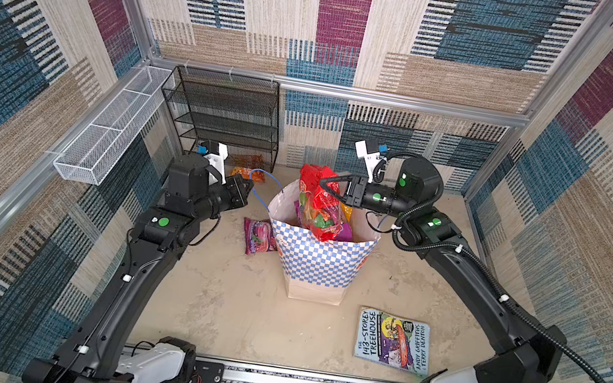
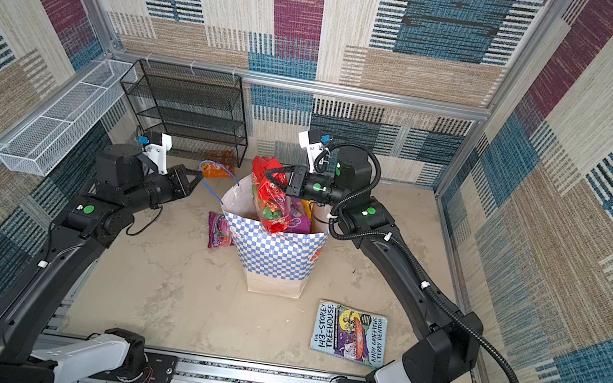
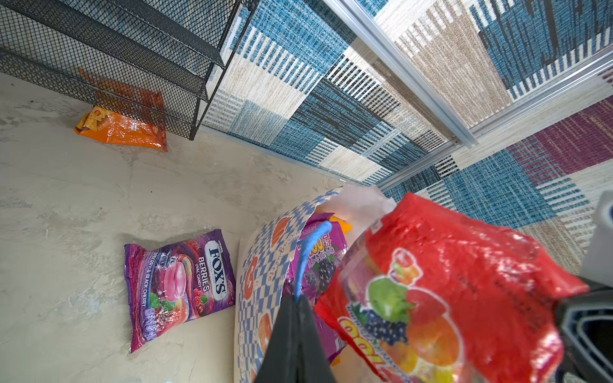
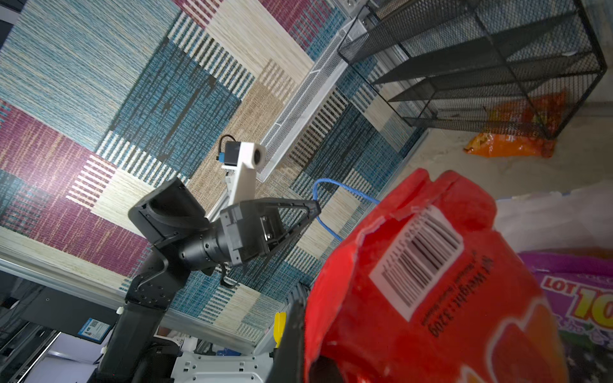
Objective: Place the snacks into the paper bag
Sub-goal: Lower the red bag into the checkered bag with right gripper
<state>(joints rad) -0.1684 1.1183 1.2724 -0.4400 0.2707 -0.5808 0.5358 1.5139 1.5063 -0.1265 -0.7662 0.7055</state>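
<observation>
The checkered paper bag [image 1: 320, 264] [image 2: 273, 256] stands upright mid-table. My left gripper [image 1: 250, 188] [image 2: 199, 179] [image 3: 297, 300] is shut on its blue cord handle [image 1: 270, 183] [image 3: 306, 255], holding that side out. My right gripper [image 1: 324, 183] [image 2: 267, 173] is shut on a red fruit-candy packet [image 1: 320, 211] [image 3: 457, 285] [image 4: 431, 298], whose lower end is inside the bag's mouth. A purple grape packet [image 3: 320, 252] [image 4: 583, 298] lies inside the bag. The Fox's packet [image 1: 259, 237] [image 3: 179, 285] lies flat beside the bag's left side. An orange chips packet [image 1: 250, 166] [image 3: 122, 129] lies half under the shelf.
A black mesh shelf [image 1: 225, 115] stands at the back left and a white mesh basket [image 1: 108, 130] hangs on the left rail. The Treehouse book [image 1: 393, 342] [image 2: 350, 335] lies flat at the front right. Patterned walls close in three sides.
</observation>
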